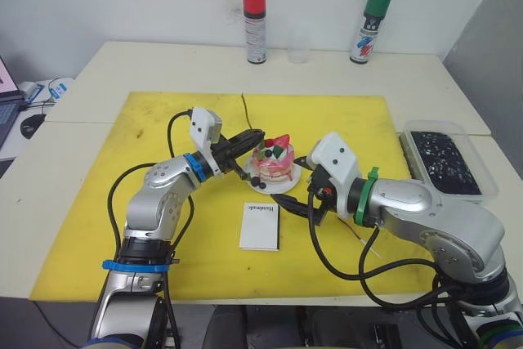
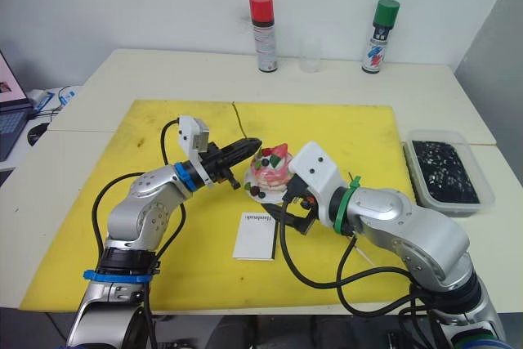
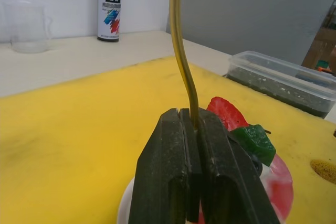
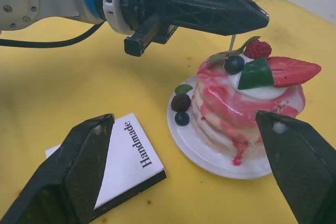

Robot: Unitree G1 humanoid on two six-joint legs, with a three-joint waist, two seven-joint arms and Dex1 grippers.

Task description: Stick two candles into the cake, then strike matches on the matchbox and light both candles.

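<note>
The pink cake with a strawberry sits on a white plate mid-mat. My left gripper hovers just above the cake's left top, shut on a thin olive candle. The candle stands upright and its lower end reaches the cream by the berries. From the cake's right, my right gripper faces the plate and stands open, holding nothing. The white matchbox lies flat in front of the cake. A thin stick lies on the mat by my right forearm; I cannot tell whether it is a match.
A yellow mat covers the table. Behind it stand a red-capped spray can, a clear beaker and a green-capped can. A clear plastic box of dark material sits at the right. A laptop is far left.
</note>
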